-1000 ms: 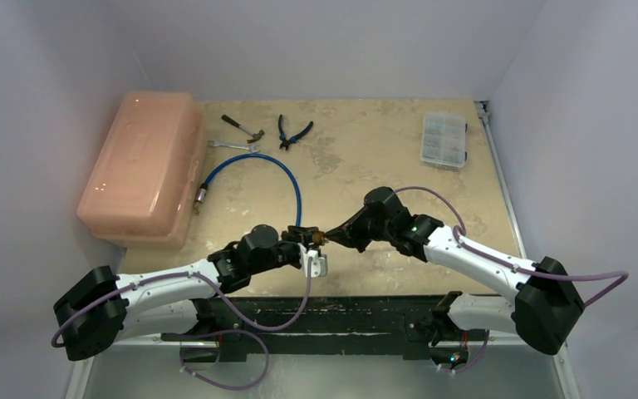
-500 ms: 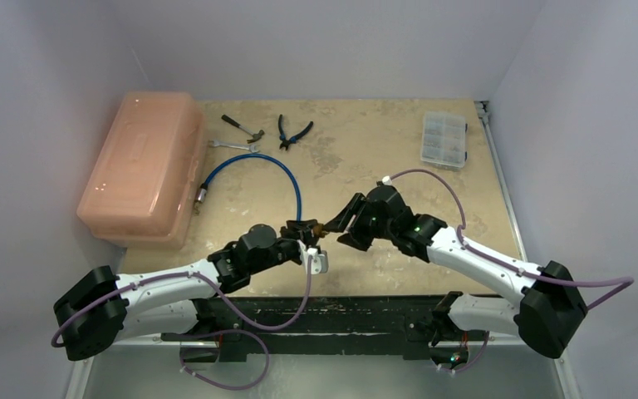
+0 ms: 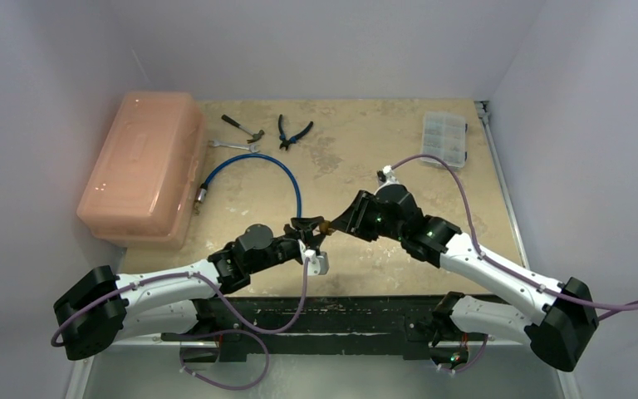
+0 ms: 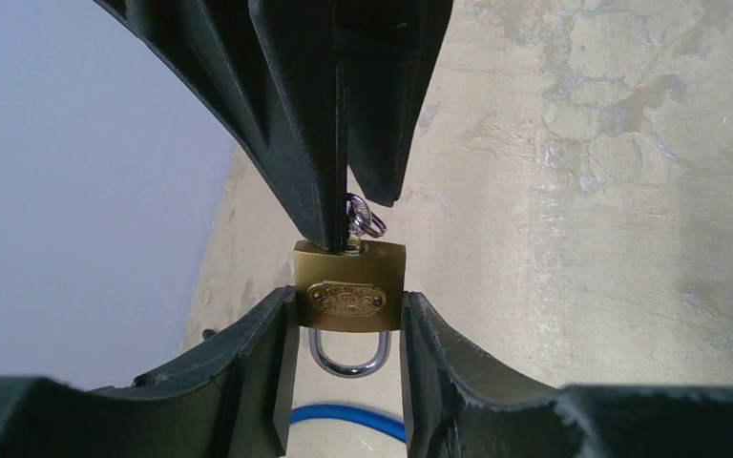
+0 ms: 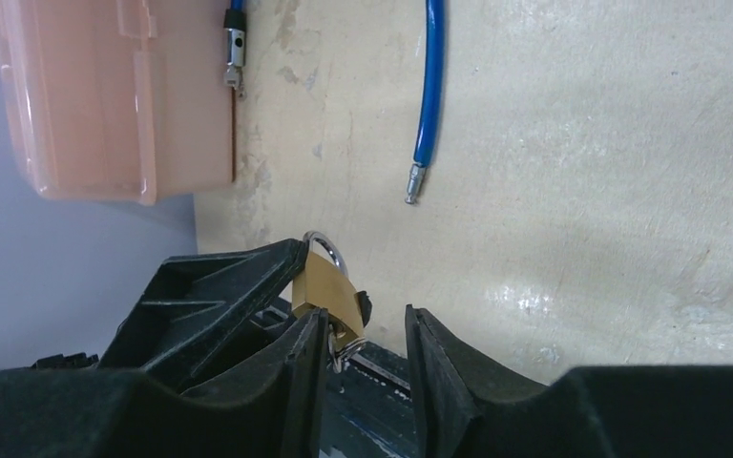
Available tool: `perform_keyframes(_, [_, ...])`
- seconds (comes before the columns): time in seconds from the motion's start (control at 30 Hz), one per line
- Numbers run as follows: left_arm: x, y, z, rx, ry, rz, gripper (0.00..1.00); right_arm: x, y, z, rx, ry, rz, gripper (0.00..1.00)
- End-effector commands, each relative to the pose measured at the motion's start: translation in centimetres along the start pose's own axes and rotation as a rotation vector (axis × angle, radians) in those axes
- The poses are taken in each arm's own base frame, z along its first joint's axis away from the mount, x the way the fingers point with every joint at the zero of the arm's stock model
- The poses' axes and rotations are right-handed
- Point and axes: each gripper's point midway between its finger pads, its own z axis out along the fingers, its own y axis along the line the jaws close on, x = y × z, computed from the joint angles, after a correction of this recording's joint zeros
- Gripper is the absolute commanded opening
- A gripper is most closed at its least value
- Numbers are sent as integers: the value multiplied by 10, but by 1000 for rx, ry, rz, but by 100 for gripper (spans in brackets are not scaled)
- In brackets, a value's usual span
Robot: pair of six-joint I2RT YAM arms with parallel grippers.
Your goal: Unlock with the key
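Left claw clamps padlock; silvery ringed key touching.

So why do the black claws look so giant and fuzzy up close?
Left wrist view: the padlock is sharp, but the black fingers above it crowd the lens, huge and dark. Right wrist view: its own fingers blur at the bottom edge. Top view: even light, a small shine on the pink box.

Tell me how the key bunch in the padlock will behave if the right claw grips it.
Apparently seated in the brass padlock, the key bunch likely stays put and feels stiff enough to turn. Its ring looks thin and loose, so it may swing aside. Small smooth metal probably slips in the right claw unless pinched squarely.
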Motion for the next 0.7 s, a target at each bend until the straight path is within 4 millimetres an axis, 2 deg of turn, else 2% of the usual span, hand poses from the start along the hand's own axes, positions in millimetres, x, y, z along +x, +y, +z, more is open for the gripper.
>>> perform_keyframes(0.0, [-59,48,-1,-132,-199,26,0,-15,8,-2,3,-50,-86,37])
perform_keyframes(0.37, [-57,50,1,-138,-186,21,0,-8,14,2,-24,-26,-60,21])
perform_keyframes(0.53, [-54,51,2,-147,-172,27,0,1,13,2,-40,11,0,0])
perform_keyframes(0.67, [-52,53,1,-158,-160,35,0,9,6,6,-2,42,90,0])
